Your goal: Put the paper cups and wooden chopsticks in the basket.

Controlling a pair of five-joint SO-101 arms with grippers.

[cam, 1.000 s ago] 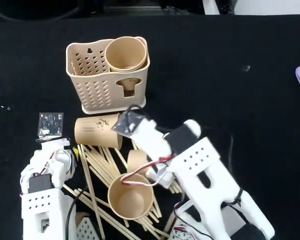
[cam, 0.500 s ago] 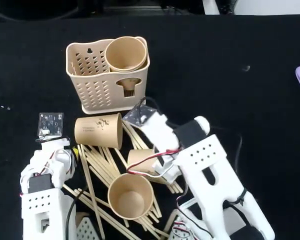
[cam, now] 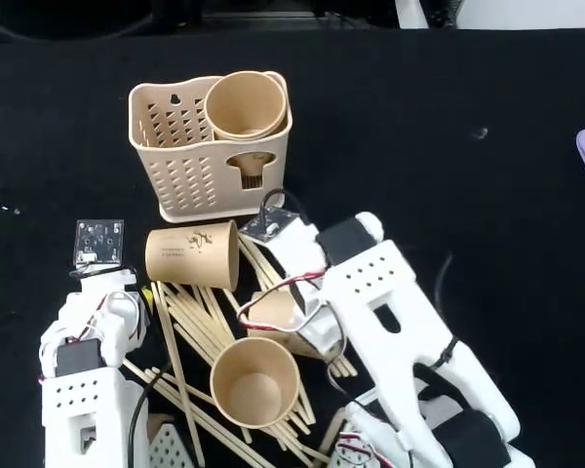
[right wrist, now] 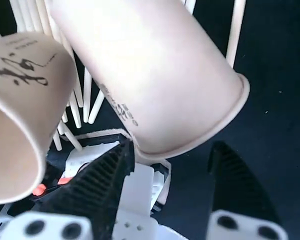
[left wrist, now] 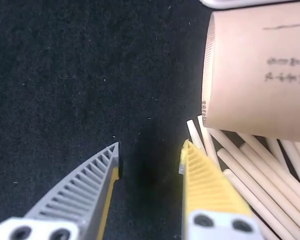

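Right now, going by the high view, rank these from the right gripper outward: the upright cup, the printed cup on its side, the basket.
From the right gripper:
1. Upright cup, nearest, toward the view's bottom edge.
2. Printed cup on its side, over toward the left arm.
3. Basket, farthest, beyond the printed cup.
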